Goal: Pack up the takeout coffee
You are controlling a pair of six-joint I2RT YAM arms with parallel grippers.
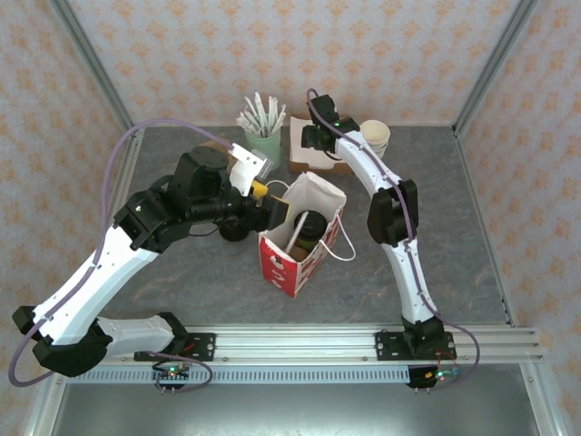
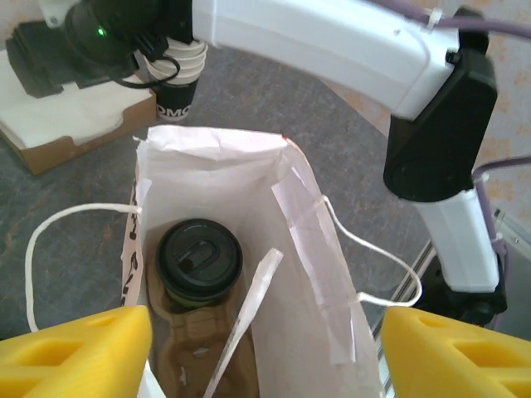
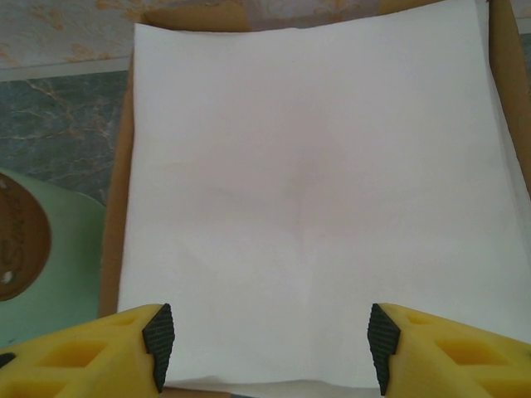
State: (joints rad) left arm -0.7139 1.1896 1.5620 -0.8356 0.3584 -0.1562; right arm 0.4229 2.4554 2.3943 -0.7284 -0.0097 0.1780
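Observation:
The takeout coffee [image 2: 199, 259], a small cup with a round black lid, stands in a cardboard carrier [image 2: 192, 352] at the bottom of the open red-and-white bag [image 1: 289, 263]; the cup [image 1: 311, 227] also shows from above. A paper-wrapped straw [image 2: 246, 315] leans beside it in the bag [image 2: 332, 274]. My left gripper [image 2: 265, 365] hovers over the bag's mouth, open, its yellow fingers [image 2: 75, 352] wide apart and holding nothing; from above the left gripper [image 1: 272, 211] is at the bag's left rim. My right gripper [image 3: 270, 344] is open just above a stack of white napkins [image 3: 307, 182].
The napkins lie in a brown box [image 1: 313, 162] at the back. A green cup of wrapped straws [image 1: 263, 136] stands left of it, a stack of cream-rimmed cups [image 1: 375, 136] right of it. The bag's string handles [image 1: 340, 245] hang loose. The right arm [image 2: 332, 37] reaches past behind the bag.

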